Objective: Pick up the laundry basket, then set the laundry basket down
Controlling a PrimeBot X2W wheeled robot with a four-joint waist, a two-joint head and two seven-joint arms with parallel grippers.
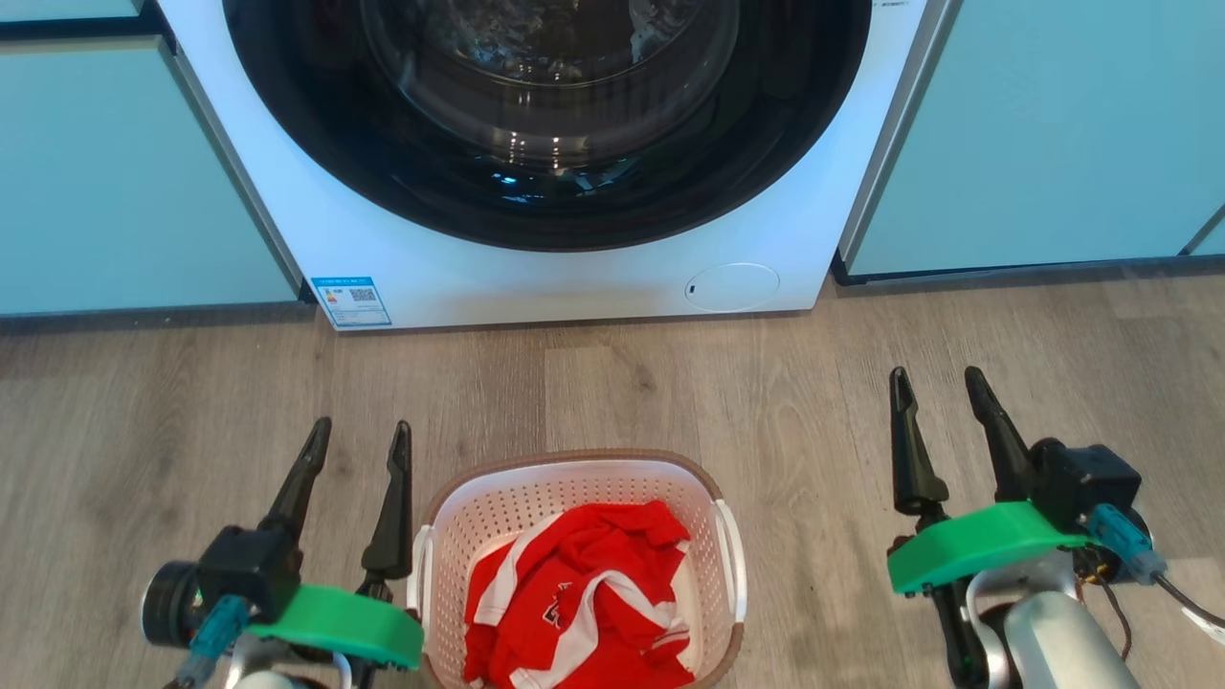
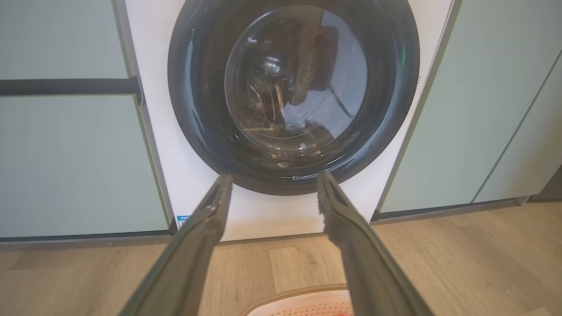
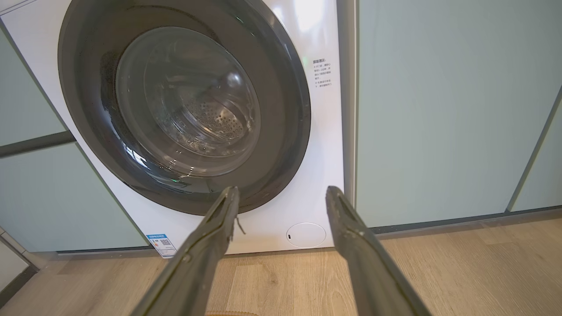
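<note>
Laundry basket (image 1: 536, 488), handles (image 1: 735, 565) sideways, long axis unclear; left gripper (image 1: 363, 424), right gripper (image 1: 936, 373) jaws released.

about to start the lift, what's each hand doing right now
left hand: open, holding nothing
right hand: open, holding nothing

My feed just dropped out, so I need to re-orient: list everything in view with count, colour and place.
laundry basket: one, white with brown rim, on the floor between the grippers.
clothing: one bundle, red and white, inside the basket.
washing machine: one, white with dark round door, beyond the basket.
label: one, blue, machine's lower left corner.
cabinet fronts: several, pale teal, flanking the machine.
floor: one, grey-brown wood.
left gripper: one, dark fingers, open, close beside the basket.
right gripper: one, dark fingers, open, farther to its right.
</note>
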